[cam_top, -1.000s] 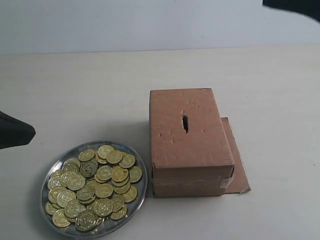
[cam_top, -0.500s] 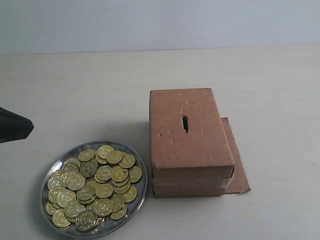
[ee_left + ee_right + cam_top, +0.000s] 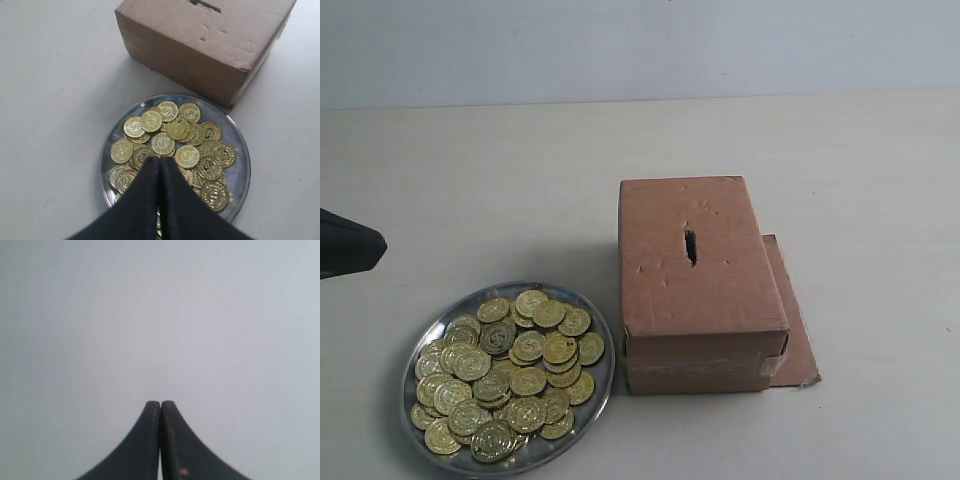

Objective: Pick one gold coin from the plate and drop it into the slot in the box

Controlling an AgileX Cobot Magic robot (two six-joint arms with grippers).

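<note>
Several gold coins (image 3: 528, 381) lie heaped in the silver plate (image 3: 596, 392) at the front left of the table. To its right stands the brown cardboard box (image 3: 700, 320) with a dark slot (image 3: 690, 246) in its top. My left gripper (image 3: 375, 246) is a dark tip at the left edge, up and to the left of the plate. In the left wrist view that gripper (image 3: 160, 161) is shut and empty, above the coins (image 3: 188, 155) and the plate (image 3: 239, 170), with the box (image 3: 200, 45) beyond. My right gripper (image 3: 160, 404) is shut, facing a blank pale surface.
A flat brown cardboard sheet (image 3: 797, 340) lies under the box and sticks out on its right. The pale tabletop (image 3: 500, 180) runs back to a light wall.
The right arm's dark shape left the top right corner of the exterior view. The left gripper tip drifted slightly up. Coins, plate and box stayed put.
</note>
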